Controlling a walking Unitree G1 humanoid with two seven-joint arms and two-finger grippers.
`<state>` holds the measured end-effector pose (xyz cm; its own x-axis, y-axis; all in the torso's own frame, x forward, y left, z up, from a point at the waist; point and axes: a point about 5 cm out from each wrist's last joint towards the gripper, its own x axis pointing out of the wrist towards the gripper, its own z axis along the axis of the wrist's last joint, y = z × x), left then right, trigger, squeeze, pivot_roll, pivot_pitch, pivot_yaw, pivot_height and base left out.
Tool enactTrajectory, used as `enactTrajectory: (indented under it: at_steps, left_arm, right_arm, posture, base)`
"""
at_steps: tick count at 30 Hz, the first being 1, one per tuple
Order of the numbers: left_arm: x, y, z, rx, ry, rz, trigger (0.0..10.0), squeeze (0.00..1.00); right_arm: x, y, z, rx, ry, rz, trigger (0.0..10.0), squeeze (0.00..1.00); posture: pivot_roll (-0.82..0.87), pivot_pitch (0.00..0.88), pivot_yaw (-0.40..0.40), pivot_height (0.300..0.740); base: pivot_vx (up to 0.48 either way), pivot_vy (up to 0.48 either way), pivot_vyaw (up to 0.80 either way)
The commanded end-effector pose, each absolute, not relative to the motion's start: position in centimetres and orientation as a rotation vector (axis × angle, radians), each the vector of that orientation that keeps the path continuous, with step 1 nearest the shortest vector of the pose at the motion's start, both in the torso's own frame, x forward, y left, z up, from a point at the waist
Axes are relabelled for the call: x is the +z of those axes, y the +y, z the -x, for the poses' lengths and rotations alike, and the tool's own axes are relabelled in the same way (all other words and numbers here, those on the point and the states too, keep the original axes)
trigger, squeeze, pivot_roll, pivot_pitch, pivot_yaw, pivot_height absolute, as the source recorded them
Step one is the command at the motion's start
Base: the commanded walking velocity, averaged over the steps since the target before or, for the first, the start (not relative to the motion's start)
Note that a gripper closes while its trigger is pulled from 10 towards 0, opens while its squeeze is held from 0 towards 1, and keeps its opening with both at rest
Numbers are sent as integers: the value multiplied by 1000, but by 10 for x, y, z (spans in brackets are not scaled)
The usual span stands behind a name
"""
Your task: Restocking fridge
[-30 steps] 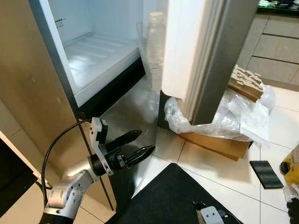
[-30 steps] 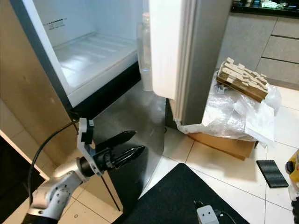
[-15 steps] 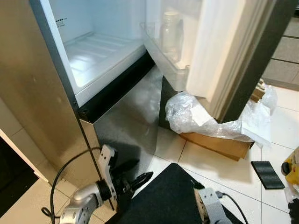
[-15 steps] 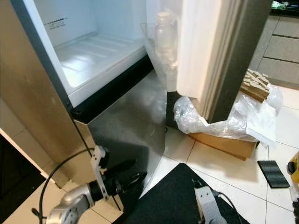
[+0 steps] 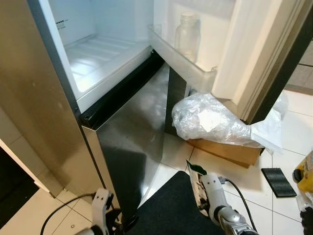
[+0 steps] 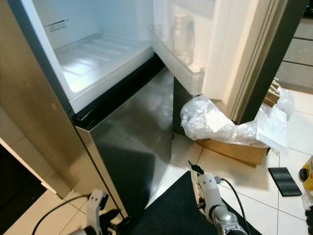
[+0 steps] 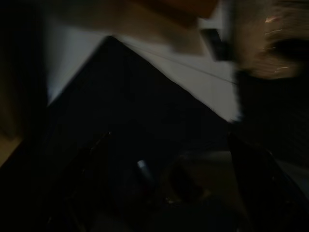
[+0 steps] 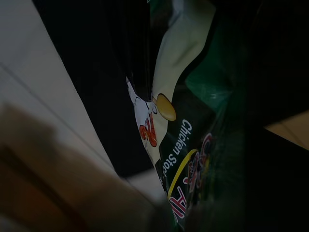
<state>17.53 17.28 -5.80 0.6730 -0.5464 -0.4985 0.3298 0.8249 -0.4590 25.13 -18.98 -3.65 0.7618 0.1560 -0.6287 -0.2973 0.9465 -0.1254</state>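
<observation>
Below open fridge door (image 5: 254,58), right claw (image 5: 207,199) gripping chicken stock packet (image 8: 169,125), left claw's state unclear.

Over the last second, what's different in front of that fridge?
The fridge door has swung wider open, so the empty jar in its door shelf now shows fully. The left gripper has dropped from in front of the fridge down to the lower edge of the picture. The right gripper has come up holding a green packet. The plastic-covered box and black mat stayed put.
</observation>
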Motion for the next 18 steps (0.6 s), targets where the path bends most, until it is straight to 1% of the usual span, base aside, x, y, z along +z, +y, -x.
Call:
enactTrajectory:
  at_steps: [1,5,7,8,10,12,14,15,17,18]
  left_arm:
    - [-64,179,-169,-432,690,351,10000,0]
    - [-70,183,-162,-374,713,352,10000,0]
    - [-75,188,-156,-309,735,360,10000,0]
    - [-75,188,-156,-309,735,360,10000,0]
    - [-80,192,-149,-234,757,376,10000,0]
    - [-83,194,-145,-197,772,374,10000,0]
    - [-86,196,-140,-154,788,385,10000,0]
    - [-86,196,-140,-154,788,385,10000,0]
    - [-90,198,-133,-120,815,383,10000,0]
    - [-90,198,-133,-120,815,383,10000,0]
  right_arm:
    - [-26,-180,-263,327,584,234,10000,0]
    - [-18,-173,-270,400,536,230,10000,0]
    - [-7,-165,-280,471,470,209,10000,0]
    - [-7,-165,-280,471,470,209,10000,0]
    - [9,-154,-291,572,386,190,10000,0]
    - [20,-147,-297,637,328,182,10000,0]
    - [34,-139,-305,712,261,207,10000,0]
    - [34,-139,-305,712,261,207,10000,0]
    - [50,-132,-313,769,183,231,10000,0]
    - [50,-132,-313,769,183,231,10000,0]
  posture:
    - [50,0,16,740]
    - [50,0,16,740]
    - [43,0,12,740]
    - [43,0,12,740]
    - [43,0,13,740]
    - [41,0,14,740]
    - [42,0,13,740]
    - [42,0,13,740]
    - [43,0,12,740]
    - [43,0,12,740]
  base:
    - [0,0,0]
    - [0,0,0]
    - [0,0,0]
    - [0,0,0]
    - [0,0,0]
    - [0,0,0]
    - [0,0,0]
    - [0,0,0]
    - [0,0,0]
    - [0,0,0]
